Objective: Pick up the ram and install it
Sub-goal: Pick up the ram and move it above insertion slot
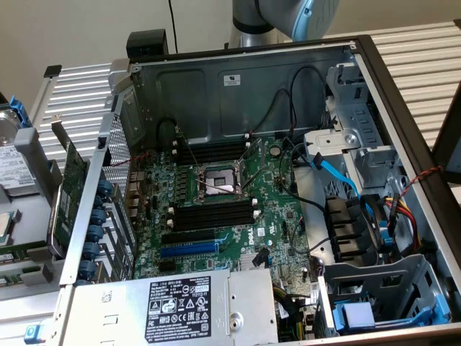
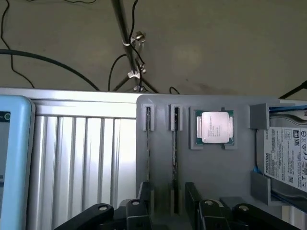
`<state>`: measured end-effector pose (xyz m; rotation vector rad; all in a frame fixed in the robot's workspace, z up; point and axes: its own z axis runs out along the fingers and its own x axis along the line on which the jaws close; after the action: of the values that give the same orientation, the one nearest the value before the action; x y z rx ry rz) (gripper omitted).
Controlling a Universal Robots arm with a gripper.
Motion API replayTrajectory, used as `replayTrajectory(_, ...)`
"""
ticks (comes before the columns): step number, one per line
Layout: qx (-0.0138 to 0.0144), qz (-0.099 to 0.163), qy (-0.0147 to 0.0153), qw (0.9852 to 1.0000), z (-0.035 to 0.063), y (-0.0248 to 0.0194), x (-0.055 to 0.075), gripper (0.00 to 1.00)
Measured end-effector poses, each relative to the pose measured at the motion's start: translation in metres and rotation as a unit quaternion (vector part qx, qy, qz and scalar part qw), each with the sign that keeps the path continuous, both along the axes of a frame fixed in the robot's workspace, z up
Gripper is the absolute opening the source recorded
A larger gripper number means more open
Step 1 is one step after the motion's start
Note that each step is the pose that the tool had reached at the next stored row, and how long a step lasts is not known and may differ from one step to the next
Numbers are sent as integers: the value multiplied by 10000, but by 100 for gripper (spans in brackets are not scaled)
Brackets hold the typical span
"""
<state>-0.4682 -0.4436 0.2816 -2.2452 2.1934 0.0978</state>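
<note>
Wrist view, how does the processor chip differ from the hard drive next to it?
The processor chip is small and square; the hard drive is clearly larger. The processor chip shows a bare silver lid on a green board; the hard drive carries a white printed label. Both lie flat in the grey tray.

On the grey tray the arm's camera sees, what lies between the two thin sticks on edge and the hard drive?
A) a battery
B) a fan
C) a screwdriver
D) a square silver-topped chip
D: the square chip sits in its own holder on the grey tray, between the ram sticks and the hard drive.
</note>
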Motion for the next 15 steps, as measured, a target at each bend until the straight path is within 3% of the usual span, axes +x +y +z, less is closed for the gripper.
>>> replayTrajectory(2, -3, -1, -38, 10000, -21, 0, -2, 42)
replayTrajectory(5, -20, -5, -123, 9999, -39, 1, -12, 42)
replayTrajectory(7, -38, -5, -148, 9999, -59, 3, -22, 42)
replayTrajectory(15, -46, -11, -154, 9999, -198, 2, -26, 42)
